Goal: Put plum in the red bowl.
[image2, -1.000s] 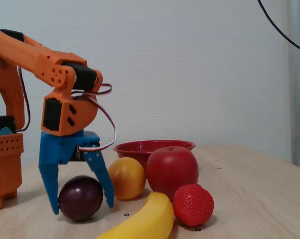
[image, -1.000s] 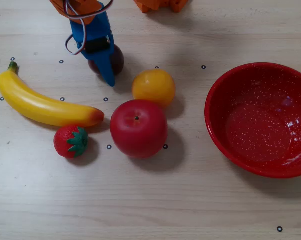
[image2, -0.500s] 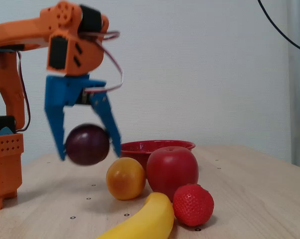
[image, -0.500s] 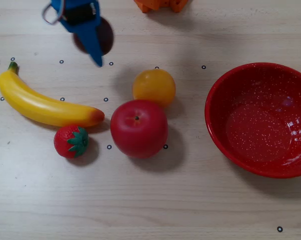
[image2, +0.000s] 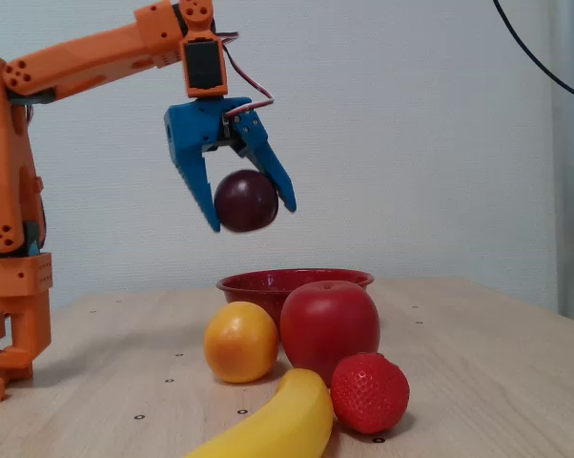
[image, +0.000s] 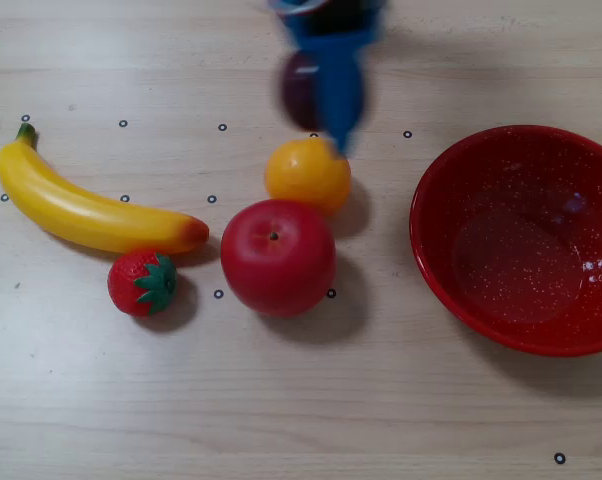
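Table point(image: 301, 420): pale wood grain with small black ring marks; it carries everything below except what I hold.
Red bowl point(image: 436, 265): speckled and empty, at the right edge of the overhead view; in the fixed view point(image2: 268, 283) it sits behind the other fruit. This is my target, and I judge I should be over its middle before letting go, not over the near rim.
Banana point(image: 81, 210): lies at the left of the overhead view, well clear of my path.
Apple point(image: 277, 256): stands off to the side of my path to the bowl; I should keep my height.
Orange point(image: 308, 173): just beside the apple and, in the overhead view, right under my tips, so a drop here would strike it.
Jaws point(image2: 251, 208): blue, pointing down, pinching the plum from both sides, high above the table.
Plum point(image2: 246, 200): dark maroon, held in the air between my jaws; blurred in the overhead view point(image: 299, 88). Being round and glossy, it may slip, so I should keep the squeeze steady.
Strawberry point(image: 141, 283): at the banana's tip, out of the way.
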